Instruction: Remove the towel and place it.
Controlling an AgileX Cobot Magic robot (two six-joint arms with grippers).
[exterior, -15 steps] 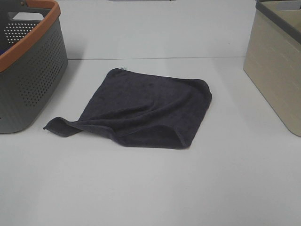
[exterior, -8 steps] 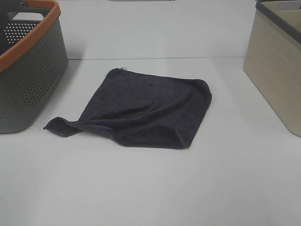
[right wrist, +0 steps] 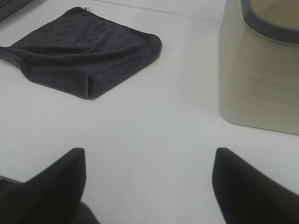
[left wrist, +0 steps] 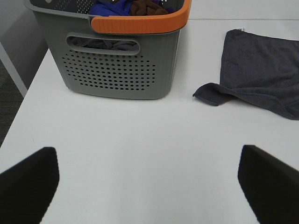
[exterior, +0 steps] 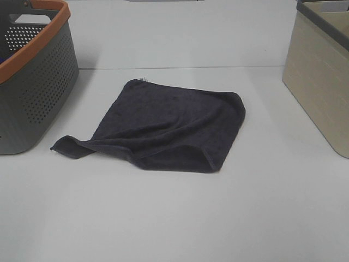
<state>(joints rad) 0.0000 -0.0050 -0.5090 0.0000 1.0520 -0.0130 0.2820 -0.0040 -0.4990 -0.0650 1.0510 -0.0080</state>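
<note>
The dark charcoal-grey towel (exterior: 169,125) lies folded and a little rumpled on the white table, between the two baskets. Its small white tag (exterior: 142,79) shows at the far corner. It also shows in the left wrist view (left wrist: 261,70) and in the right wrist view (right wrist: 84,51). My left gripper (left wrist: 149,186) is open and empty, over the table short of the towel and the grey basket. My right gripper (right wrist: 149,186) is open and empty, short of the towel and the beige bin. Neither gripper shows in the exterior high view.
A grey perforated basket with an orange rim (exterior: 38,71) stands at the left; it holds blue and brown cloths (left wrist: 131,7). A beige bin with a dark rim (exterior: 322,76) stands at the right. The table's left edge shows in the left wrist view (left wrist: 23,93).
</note>
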